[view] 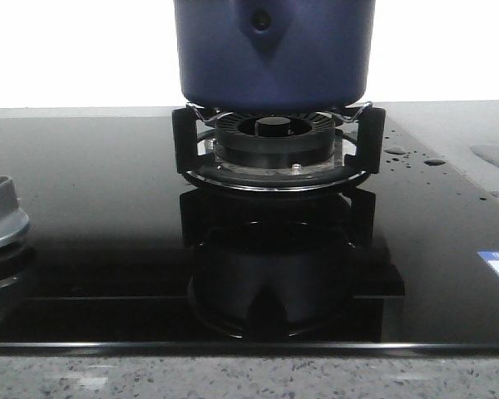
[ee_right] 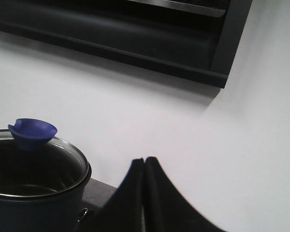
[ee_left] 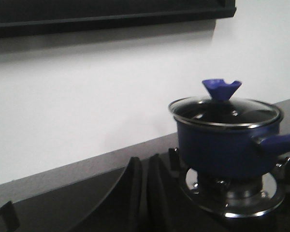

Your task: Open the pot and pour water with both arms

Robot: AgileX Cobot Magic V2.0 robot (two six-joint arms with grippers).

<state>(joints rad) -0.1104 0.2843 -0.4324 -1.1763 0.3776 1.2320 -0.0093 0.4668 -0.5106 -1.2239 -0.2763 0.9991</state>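
Our pot (view: 274, 50) sits on the black burner ring (view: 274, 137), with its glass lid (ee_left: 225, 112) on. Both pincers are squeezed shut and hold nothing. The left pincer (ee_left: 141, 166) has the pot just ahead of it and off to one side, and the pot's handle (ee_left: 278, 141) pointing sideways. The right pincer (ee_right: 144, 166) has the lid's blue knob (ee_right: 33, 133) to its side. We think the right one is nearer. Only the wrist views show the lid; the front view cuts it off.
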